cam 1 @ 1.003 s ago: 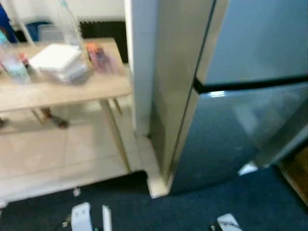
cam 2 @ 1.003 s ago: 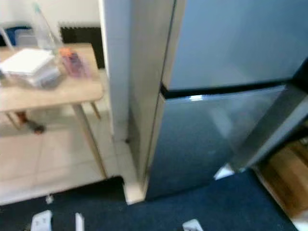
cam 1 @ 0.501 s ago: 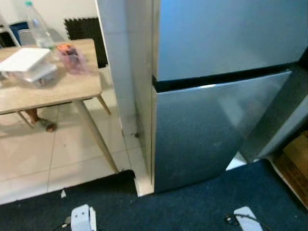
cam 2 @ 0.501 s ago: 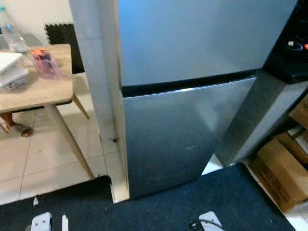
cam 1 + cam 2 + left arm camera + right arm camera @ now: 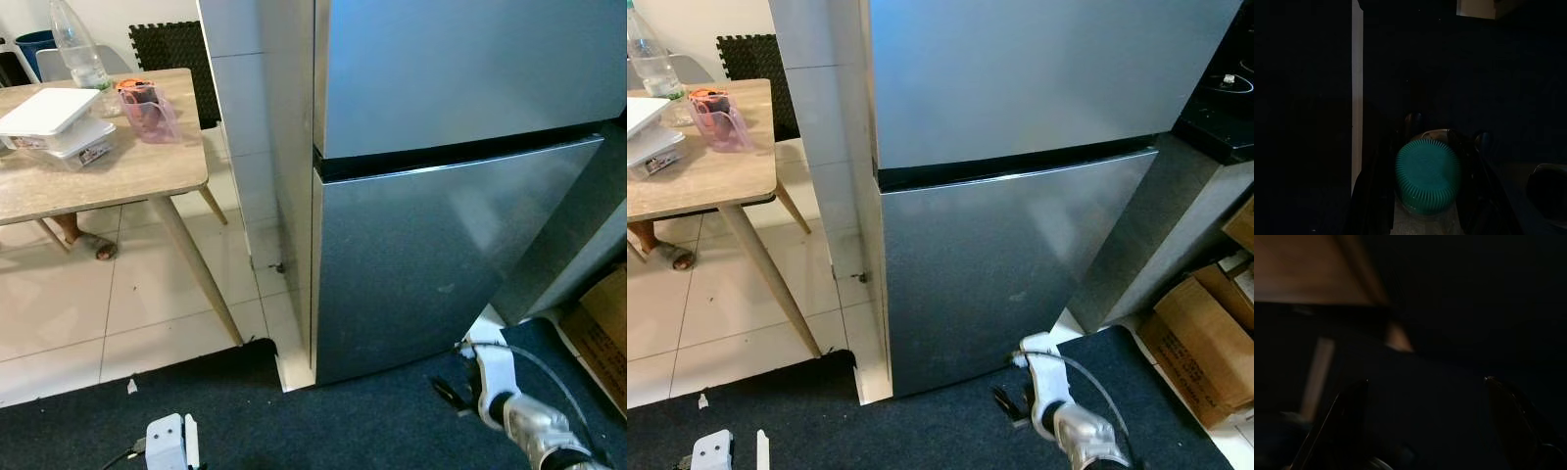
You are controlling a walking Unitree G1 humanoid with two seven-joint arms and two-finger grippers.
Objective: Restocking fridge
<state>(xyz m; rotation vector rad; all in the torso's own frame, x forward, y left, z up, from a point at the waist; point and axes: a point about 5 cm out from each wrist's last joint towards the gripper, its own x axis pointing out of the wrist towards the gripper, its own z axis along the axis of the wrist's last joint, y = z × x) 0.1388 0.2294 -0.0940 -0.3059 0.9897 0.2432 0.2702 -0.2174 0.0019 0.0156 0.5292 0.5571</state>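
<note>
The left gripper [image 5: 1427, 161] clenched a green-capped bottle [image 5: 1427, 175], the right gripper [image 5: 1425, 421] hung released (fridge [image 5: 460, 176] closed).

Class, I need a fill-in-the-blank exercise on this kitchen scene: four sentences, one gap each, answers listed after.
1. Both doors of the silver fridge are ____.
2. The left hand holds a bottle whose ribbed cap is ____ in colour.
3. The white box and the pink cup stand on the wooden ____.
4. The right hand hangs low over the dark blue ____ in front of the fridge.

Missing words: closed; green; table; carpet
</note>
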